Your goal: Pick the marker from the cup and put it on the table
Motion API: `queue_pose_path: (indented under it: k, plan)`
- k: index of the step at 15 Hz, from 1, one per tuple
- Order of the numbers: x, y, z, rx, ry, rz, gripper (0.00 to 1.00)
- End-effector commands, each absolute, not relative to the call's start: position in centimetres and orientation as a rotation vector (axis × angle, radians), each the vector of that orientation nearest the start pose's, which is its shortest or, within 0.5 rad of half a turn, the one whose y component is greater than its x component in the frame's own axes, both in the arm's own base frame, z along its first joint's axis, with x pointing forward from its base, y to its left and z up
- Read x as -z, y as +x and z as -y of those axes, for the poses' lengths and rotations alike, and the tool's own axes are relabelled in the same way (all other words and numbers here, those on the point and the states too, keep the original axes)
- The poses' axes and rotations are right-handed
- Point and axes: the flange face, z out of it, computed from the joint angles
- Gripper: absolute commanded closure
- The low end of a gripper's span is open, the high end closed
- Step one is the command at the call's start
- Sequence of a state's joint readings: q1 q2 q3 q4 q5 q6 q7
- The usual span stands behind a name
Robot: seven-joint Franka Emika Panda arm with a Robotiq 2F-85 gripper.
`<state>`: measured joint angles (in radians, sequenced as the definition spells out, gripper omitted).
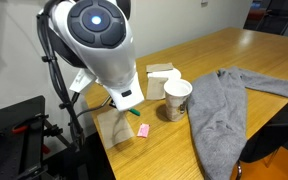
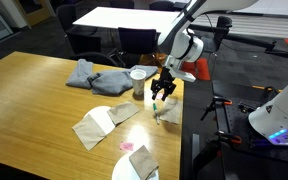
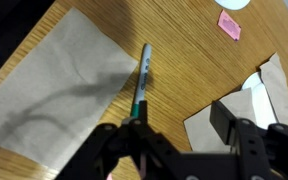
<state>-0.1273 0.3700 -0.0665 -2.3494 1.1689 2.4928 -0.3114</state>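
Observation:
The green marker [image 3: 141,85] lies on the wooden table [image 3: 184,60], along the edge of a brown napkin [image 3: 54,85]. My gripper [image 3: 179,120] is open well above the table. Its left finger looks in line with the marker's near end and the right finger stands well apart over a second napkin [image 3: 254,100]. In an exterior view the gripper [image 2: 162,95] hangs near the table edge, a little beside the white paper cup [image 2: 138,82], with a green speck of the marker [image 2: 155,105] under it. In an exterior view the cup [image 1: 176,98] stands upright; the arm hides the gripper there.
A grey cloth [image 1: 219,110] lies beside the cup and also shows in an exterior view [image 2: 94,75]. A small pink packet [image 3: 229,25] lies near a white dish [image 3: 239,3]. Brown napkins [image 2: 99,125] are spread on the table. The table edge is close to the gripper.

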Motion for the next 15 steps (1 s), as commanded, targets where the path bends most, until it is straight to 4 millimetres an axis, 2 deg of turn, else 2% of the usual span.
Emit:
queue_pose_path:
  k: [1,7,15]
  plan:
    - [-17.7,47.0,9.1,-0.039,-2.346,-1.080,0.00]
    - [-21.8,46.3,7.6,-0.167,-2.485,-0.989,0.00]
    - [-30.5,46.0,6.0,-0.102,-2.650,-0.953,0.00]
